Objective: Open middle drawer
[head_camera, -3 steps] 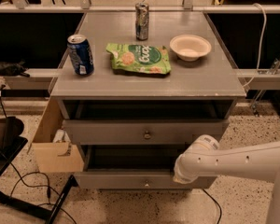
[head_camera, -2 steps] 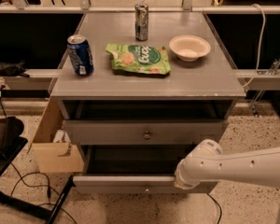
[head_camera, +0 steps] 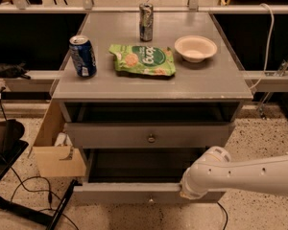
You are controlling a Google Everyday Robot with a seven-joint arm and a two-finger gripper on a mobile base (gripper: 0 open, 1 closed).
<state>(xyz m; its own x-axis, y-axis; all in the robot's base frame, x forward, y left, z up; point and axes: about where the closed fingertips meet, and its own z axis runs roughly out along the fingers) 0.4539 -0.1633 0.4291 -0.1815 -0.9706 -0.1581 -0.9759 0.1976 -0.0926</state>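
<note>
The middle drawer [head_camera: 129, 193] is the lower of the two grey fronts in view, with a small round knob [head_camera: 151, 201] at its centre. It stands pulled out towards me, with a dark open space behind its front. My gripper [head_camera: 185, 190] is at the right part of the drawer front's top edge, at the end of the white arm [head_camera: 245, 175] that reaches in from the right. The arm's round wrist hides it.
The upper drawer [head_camera: 149, 135] has its own knob. On the cabinet top [head_camera: 201, 78] stand a blue can [head_camera: 83, 55], a silver can [head_camera: 146, 15], a green chip bag [head_camera: 143, 60] and a white bowl [head_camera: 196, 48]. A cardboard box [head_camera: 57, 150] and cables lie at left.
The middle drawer has slid out towards me, and the arm's wrist has drawn back with it. The things on the cabinet top have not moved.
</note>
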